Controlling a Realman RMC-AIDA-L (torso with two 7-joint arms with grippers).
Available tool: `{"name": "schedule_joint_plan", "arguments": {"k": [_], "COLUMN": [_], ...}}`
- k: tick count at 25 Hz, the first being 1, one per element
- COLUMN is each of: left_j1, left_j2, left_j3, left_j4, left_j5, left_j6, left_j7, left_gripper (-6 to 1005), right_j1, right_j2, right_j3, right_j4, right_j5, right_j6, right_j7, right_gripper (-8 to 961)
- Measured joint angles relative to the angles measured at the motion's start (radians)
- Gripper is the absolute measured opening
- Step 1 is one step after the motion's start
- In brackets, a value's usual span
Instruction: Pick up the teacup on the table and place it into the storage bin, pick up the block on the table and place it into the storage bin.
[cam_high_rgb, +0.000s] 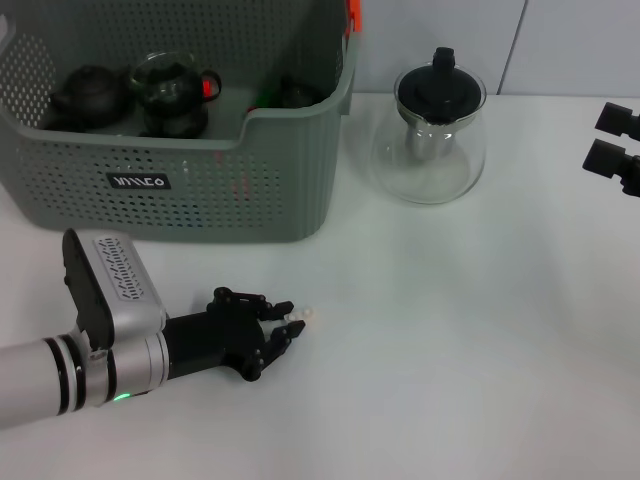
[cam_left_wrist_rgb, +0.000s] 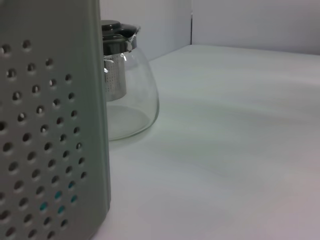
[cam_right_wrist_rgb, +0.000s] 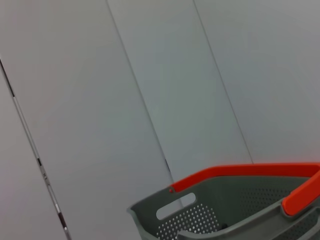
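Storage bin (cam_high_rgb: 200, 190) at far left of white worktop (cam_high_rgb: 450, 330), dipped front rim facing forward, orange handle (cam_right_wrist_rgb: 240, 172) at rear. Inside: two dark teapots (cam_high_rgb: 90, 95) and a glass vessel (cam_high_rgb: 172, 92); teacup not identifiable. Glass teapot (cam_high_rgb: 432, 135) just beside bin's right wall, apart. Left gripper (cam_high_rgb: 290, 328) low over worktop, before bin, fingers drawn close, small white block between fingertips. Right gripper (cam_high_rgb: 615, 140) at far right edge; cannot tell finger state. Wide open worktop between. Pale panelled wall (cam_right_wrist_rgb: 150, 90) behind.

Left gripper (cam_high_rgb: 290, 328) low and level over the table; right gripper (cam_high_rgb: 614, 140) parked far right.
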Motion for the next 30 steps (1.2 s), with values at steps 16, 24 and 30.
{"name": "schedule_joint_plan", "arguments": {"k": [16, 24, 30], "left_j1": [0.014, 0.118, 0.118], "left_j2": [0.007, 0.012, 0.042], "left_j3": [-0.004, -0.056, -0.246], "left_j4": [0.036, 0.282, 0.451], "left_j5": [-0.014, -0.023, -0.062], "left_j6": [0.074, 0.358, 0.622], "left_j7": [-0.079, -0.279, -0.418], "left_gripper": [195, 205, 213], "right_j1": [-0.002, 0.002, 0.007], "right_j2": [-0.001, -0.002, -0.002], "right_j3": [0.0, 0.001, 0.0], "right_j4": [0.0, 0.0, 0.0], "right_j5": [0.005, 0.005, 0.005], "right_j6": [-0.012, -0.012, -0.01], "right_j7": [-0.002, -0.004, -0.008], "right_gripper": [947, 947, 947]}}
